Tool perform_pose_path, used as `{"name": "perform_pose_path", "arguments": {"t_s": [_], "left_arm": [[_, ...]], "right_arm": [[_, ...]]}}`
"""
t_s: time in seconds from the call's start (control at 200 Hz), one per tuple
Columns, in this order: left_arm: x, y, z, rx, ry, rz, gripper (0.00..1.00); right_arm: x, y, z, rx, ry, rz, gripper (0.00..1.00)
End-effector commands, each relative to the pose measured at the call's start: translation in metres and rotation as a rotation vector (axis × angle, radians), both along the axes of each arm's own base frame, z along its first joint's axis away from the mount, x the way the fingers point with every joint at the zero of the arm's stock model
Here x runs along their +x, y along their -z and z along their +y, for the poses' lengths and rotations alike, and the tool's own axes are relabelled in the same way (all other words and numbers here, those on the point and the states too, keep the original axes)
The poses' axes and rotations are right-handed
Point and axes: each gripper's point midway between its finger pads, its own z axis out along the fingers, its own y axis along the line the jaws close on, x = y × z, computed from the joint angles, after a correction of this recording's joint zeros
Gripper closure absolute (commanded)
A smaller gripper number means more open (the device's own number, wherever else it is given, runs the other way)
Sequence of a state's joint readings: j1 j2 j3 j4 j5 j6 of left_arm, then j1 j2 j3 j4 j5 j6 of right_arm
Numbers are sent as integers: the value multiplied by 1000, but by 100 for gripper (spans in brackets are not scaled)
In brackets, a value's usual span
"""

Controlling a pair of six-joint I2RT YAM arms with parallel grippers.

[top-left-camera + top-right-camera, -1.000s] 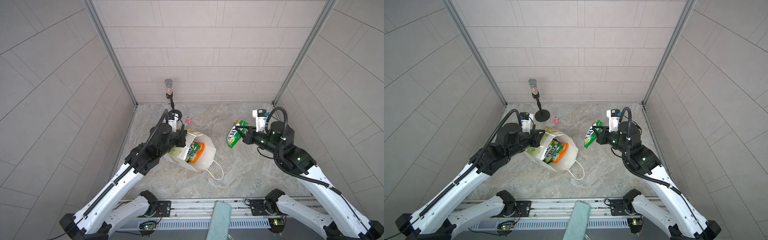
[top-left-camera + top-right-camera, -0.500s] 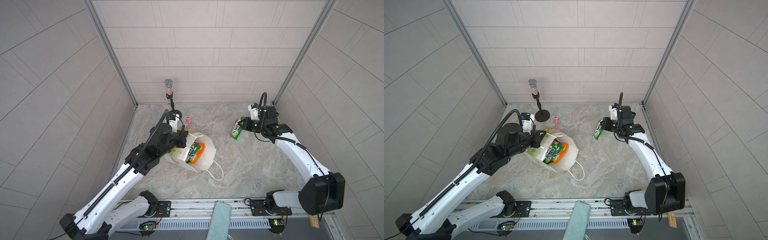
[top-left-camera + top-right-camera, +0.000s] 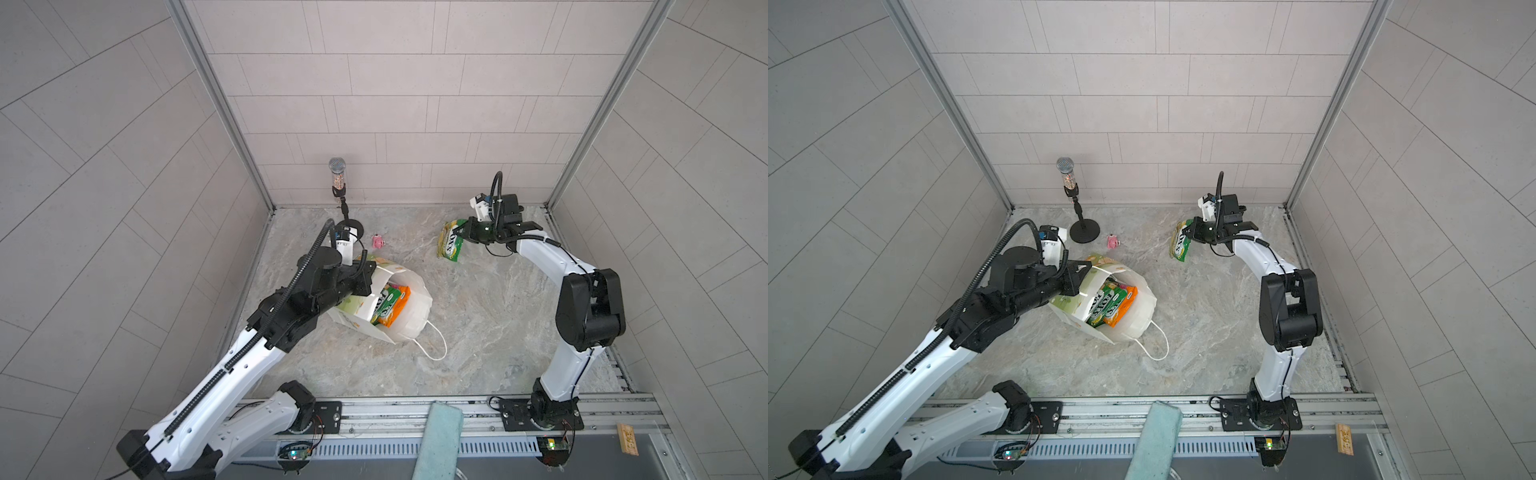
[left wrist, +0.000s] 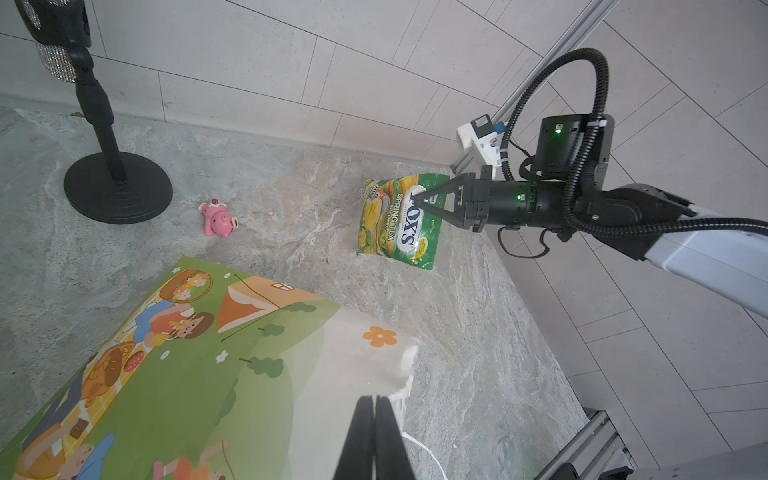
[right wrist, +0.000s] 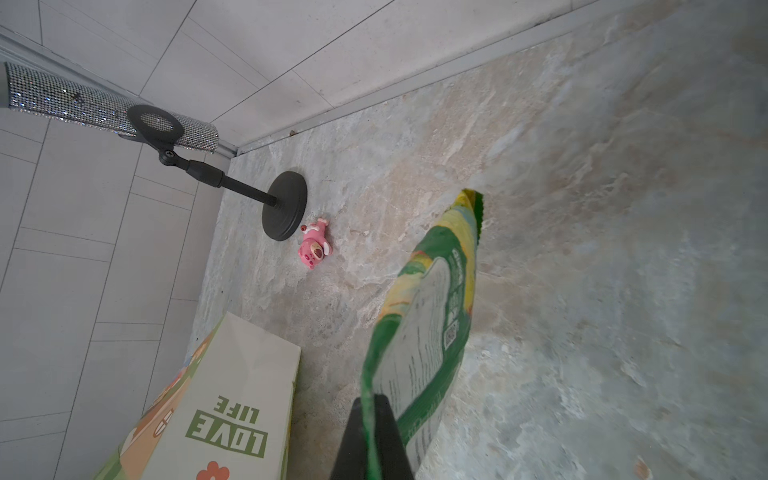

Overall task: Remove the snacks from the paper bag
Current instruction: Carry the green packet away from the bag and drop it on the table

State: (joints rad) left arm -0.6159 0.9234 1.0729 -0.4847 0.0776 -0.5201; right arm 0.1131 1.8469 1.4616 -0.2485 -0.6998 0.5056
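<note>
Left wrist view: hauling green-yellow FOX'S Spring Tea packet (image 4: pixel 395 226) out to far right, clamped in right gripper (image 4: pixel 420 200), well clear of paper bag (image 4: pixel 349 365) now. Pinching bag rim with closed left gripper (image 4: pixel 375 401); other packets (image 3: pixel 388 305) waiting inside.

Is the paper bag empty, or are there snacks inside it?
Not empty. In both top views the paper bag has its mouth open, and green and orange packets show inside.
</note>
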Motion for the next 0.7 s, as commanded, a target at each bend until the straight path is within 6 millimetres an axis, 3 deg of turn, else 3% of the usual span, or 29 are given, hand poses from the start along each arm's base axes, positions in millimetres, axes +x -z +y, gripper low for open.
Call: {"name": "perform_pose_path", "arguments": {"t_s": [0.0,0.225,0.425,0.695], "left_arm": [[-1,0,2,-1,-8,-10,100],[-3,-1,5,5,-12,-14,100],[-3,-1,5,5,-11,-16,100],[-2,-1,3,4,-6,-13,100]], "right_arm": [[11,0,4,43,-48,-19,100],[9,56,-35,-146,-1,125,100],[11,73,-62,-259,37,150,100],[12,92,-77,-373,32,210,100]]}}
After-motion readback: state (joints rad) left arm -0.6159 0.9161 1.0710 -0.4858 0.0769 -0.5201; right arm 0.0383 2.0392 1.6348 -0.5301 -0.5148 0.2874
